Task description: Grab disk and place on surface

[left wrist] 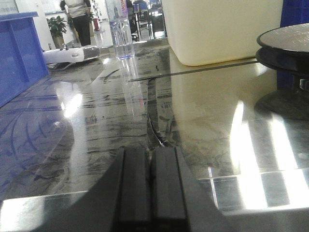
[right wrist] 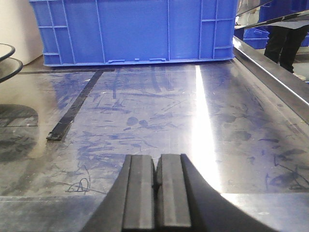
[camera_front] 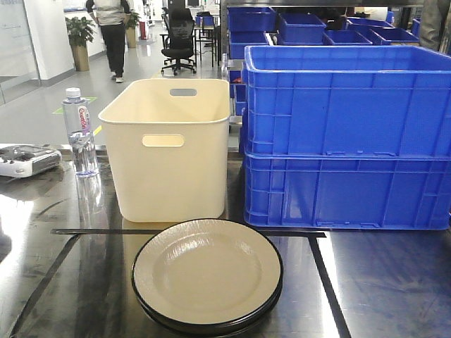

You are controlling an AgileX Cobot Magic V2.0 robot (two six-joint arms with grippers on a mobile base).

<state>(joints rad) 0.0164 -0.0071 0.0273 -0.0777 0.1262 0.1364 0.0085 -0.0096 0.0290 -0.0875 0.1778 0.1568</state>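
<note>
A stack of cream disks with black rims [camera_front: 208, 271] is held up above the surface [camera_front: 387, 282], the dark shiny tabletop, inside the black tape lines [camera_front: 325, 278]. In the left wrist view the disk stack [left wrist: 289, 36] sits far right, well ahead of my left gripper [left wrist: 150, 150], which is shut and empty, low over the surface [left wrist: 203, 111]. My right gripper [right wrist: 157, 157] is also shut on nothing, over bare surface [right wrist: 145, 106] to the right of a tape line [right wrist: 72, 113]. Neither gripper shows in the front view.
A cream bin [camera_front: 169, 148] stands just behind the disks, with stacked blue crates [camera_front: 345, 141] to its right. At the back left are a water bottle [camera_front: 79, 134] and a grey device [camera_front: 25, 160]. Another blue crate [left wrist: 17, 53] borders the left.
</note>
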